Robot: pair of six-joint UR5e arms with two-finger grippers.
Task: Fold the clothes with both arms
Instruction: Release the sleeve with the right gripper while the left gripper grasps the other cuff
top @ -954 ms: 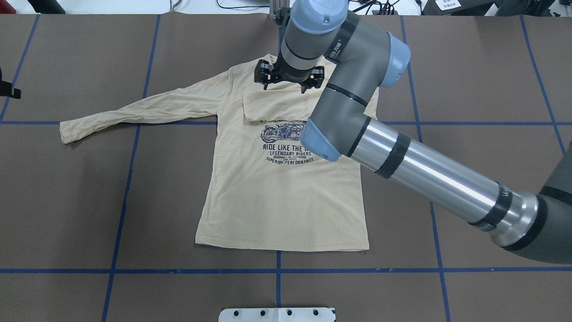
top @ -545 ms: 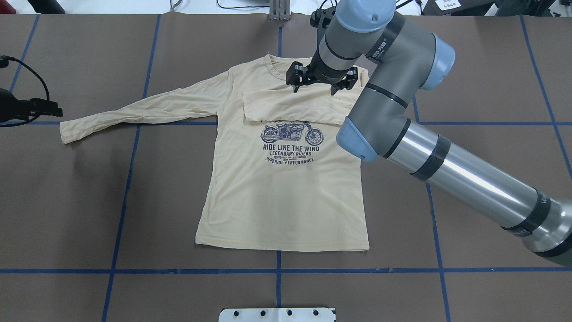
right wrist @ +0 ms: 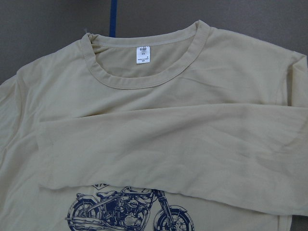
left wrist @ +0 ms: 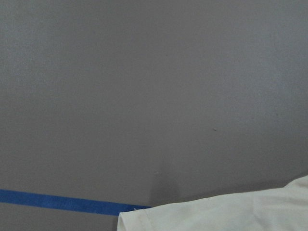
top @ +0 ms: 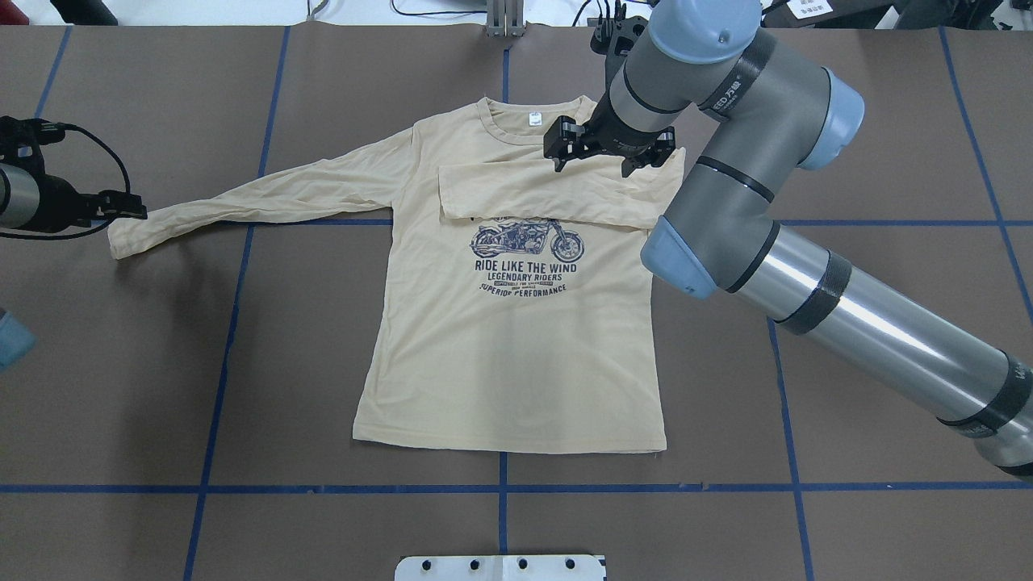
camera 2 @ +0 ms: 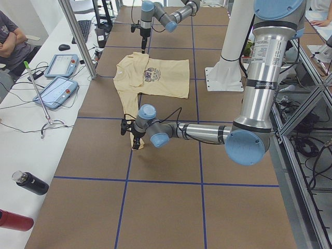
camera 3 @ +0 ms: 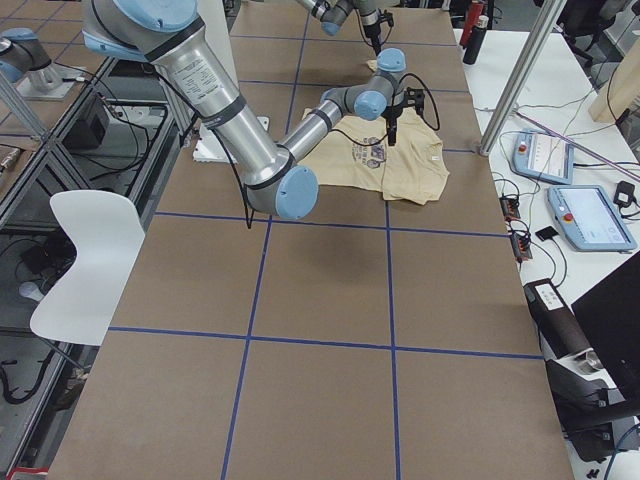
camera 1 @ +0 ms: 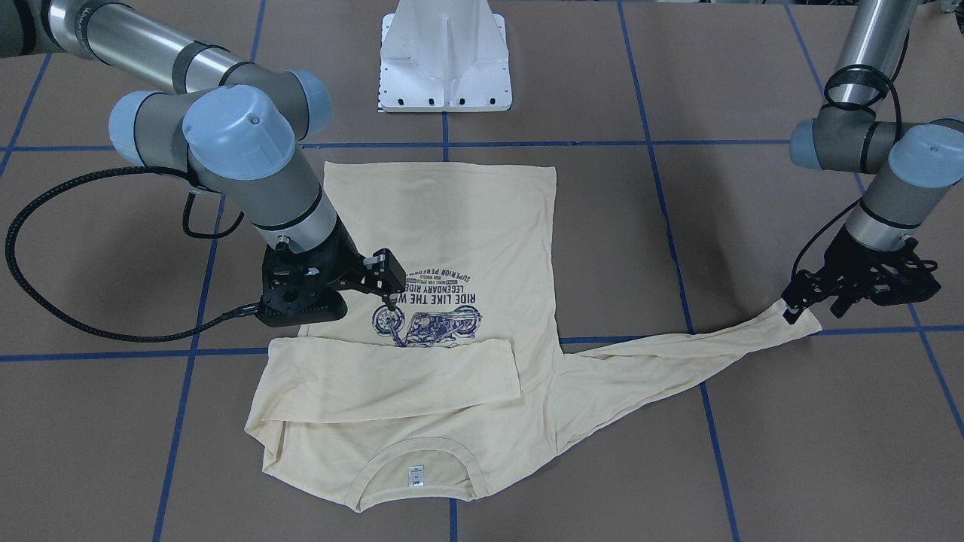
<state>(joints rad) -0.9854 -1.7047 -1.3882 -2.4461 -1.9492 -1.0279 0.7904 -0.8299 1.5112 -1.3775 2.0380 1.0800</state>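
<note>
Right tool slid rightward, spread, empty; left tool at shirt cuff, grip unclear

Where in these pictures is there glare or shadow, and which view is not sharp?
Overhead exterior: a bright glare stripe runs along the silver tube of the right arm; elsewhere the light is even. Exterior front-facing: a soft shadow lies on the table beside the left arm. Left wrist-mounted: slightly soft, with a faint shadow above the sleeve cuff. Right wrist-mounted: sharp, the neck label readable.
</note>
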